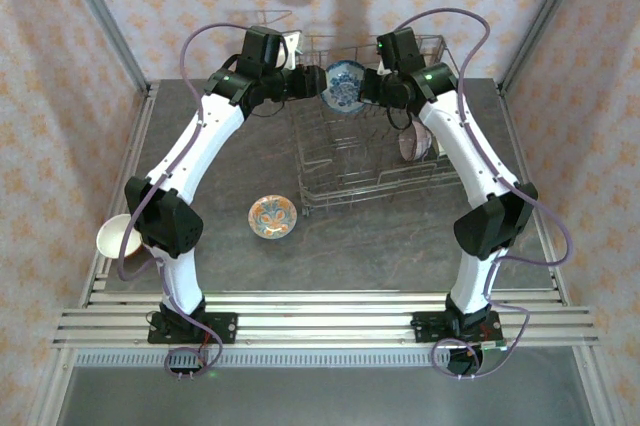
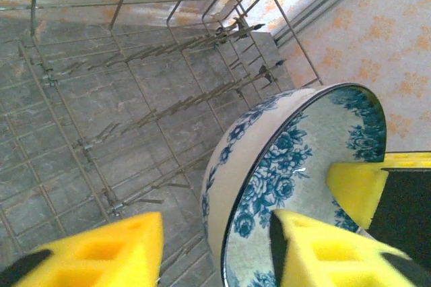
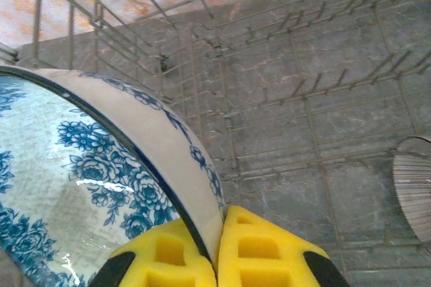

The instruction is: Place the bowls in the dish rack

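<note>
Grey worktop (image 1: 380,246), upper centre of the overhead frame: above the dish rack (image 1: 350,156), right fingers (image 3: 249,246) clench the blue bowl (image 1: 343,83) by its rim, left fingers (image 2: 101,253) released; one-sided pinch could let it slip.

I count four bowls: one blue-flowered bowl (image 1: 341,84), one orange-patterned bowl (image 1: 273,216), one plain cream bowl (image 1: 118,237) and one pinkish bowl (image 1: 414,143). There is one wire dish rack (image 1: 370,186). I have two grippers, my left gripper (image 1: 312,82) and my right gripper (image 1: 364,87).
</note>
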`<move>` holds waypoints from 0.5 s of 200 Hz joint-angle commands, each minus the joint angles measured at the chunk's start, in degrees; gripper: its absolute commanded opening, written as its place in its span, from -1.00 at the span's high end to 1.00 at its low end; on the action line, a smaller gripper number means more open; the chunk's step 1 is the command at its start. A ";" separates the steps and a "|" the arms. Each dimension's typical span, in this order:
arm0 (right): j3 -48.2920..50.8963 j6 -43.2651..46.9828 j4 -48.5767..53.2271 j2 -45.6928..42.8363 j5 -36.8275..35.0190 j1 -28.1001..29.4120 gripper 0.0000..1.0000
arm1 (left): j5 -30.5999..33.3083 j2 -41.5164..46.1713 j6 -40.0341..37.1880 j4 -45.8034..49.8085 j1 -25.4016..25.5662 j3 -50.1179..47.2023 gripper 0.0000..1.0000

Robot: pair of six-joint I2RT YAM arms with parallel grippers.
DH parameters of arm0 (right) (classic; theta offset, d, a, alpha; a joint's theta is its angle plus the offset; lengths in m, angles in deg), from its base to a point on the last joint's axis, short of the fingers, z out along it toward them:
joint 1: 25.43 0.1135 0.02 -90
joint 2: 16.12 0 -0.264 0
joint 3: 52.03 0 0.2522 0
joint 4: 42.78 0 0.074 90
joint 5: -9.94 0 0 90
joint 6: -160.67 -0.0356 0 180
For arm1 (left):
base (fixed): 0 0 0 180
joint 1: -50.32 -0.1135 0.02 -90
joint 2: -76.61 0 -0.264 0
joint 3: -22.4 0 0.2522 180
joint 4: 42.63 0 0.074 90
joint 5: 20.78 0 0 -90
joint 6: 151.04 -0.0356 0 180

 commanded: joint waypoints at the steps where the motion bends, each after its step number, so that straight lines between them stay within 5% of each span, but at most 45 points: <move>1: 0.94 -3.16 0.74 -2.34 -8.45 0.15 1.00 | 2.30 2.89 -1.87 0.79 -0.26 -0.06 -0.06; 100: 5.24 -16.42 20.12 -2.46 -44.65 2.89 1.00 | 4.60 9.50 -5.15 1.33 -6.55 -13.50 -0.18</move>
